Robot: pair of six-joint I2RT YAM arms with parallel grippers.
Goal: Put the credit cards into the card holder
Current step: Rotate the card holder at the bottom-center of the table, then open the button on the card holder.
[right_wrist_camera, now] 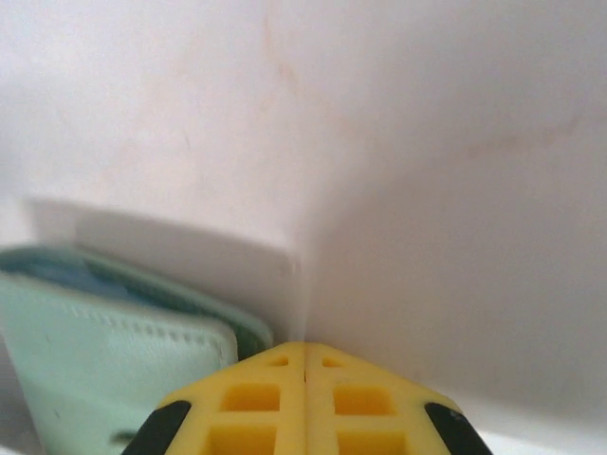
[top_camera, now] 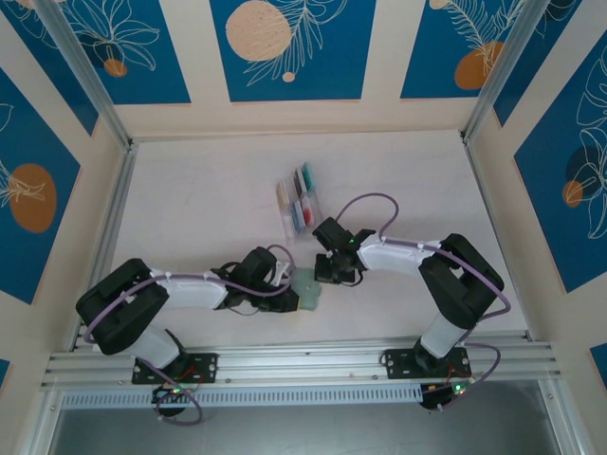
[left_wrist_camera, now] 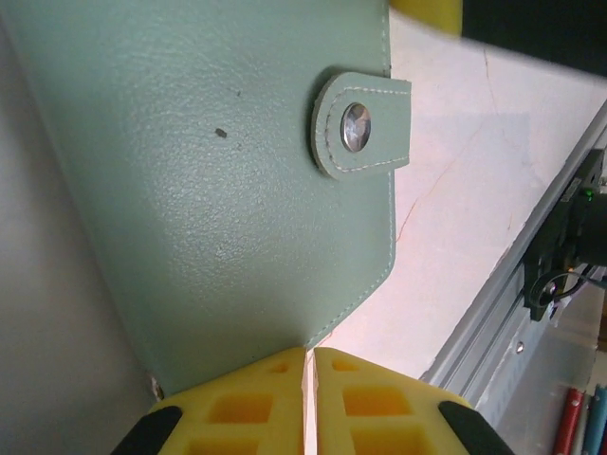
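The flat sage-green folding wallet (left_wrist_camera: 218, 190) is touched at its corner by the clenched left gripper (left_wrist_camera: 308, 353), long axis pointing ahead; it is found just left of the clenched right gripper (right_wrist_camera: 305, 346).

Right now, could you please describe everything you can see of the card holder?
The card holder is a flat sage-green wallet of grained, leather-like material with pale stitching along its edges. Its rounded tab wraps over one edge, metal snap showing, so it looks closed. It lies on the white table, the left pincer shut at one corner.
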